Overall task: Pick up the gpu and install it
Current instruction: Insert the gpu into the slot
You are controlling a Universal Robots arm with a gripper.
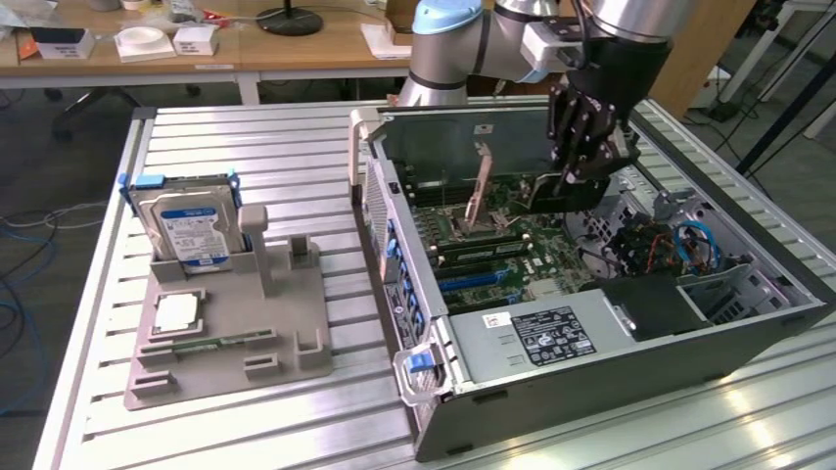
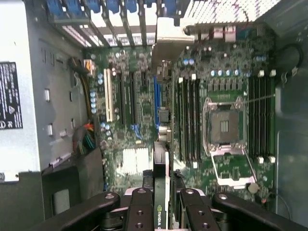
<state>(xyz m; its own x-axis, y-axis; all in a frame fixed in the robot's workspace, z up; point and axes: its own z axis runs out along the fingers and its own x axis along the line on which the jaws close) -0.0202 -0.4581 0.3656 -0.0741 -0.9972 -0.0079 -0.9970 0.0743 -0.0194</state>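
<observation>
Black gripper (image 2: 161,202) squeezed tight on the thin gpu (image 2: 161,144), held on edge just above the green board (image 2: 134,125) inside the open grey metal case (image 1: 731,343). On the exterior view's left, boxy hard drive (image 1: 191,230) standing in a grey holder (image 1: 235,333).

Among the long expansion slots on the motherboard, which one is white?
The white slot is the outermost of the row, nearest the power supply; the other slots are black, plus one blue slot beside the gpu held in the gripper.

A ribbed metal table (image 1: 261,147) stands before a cluttered wooden desk (image 1: 313,44).
</observation>
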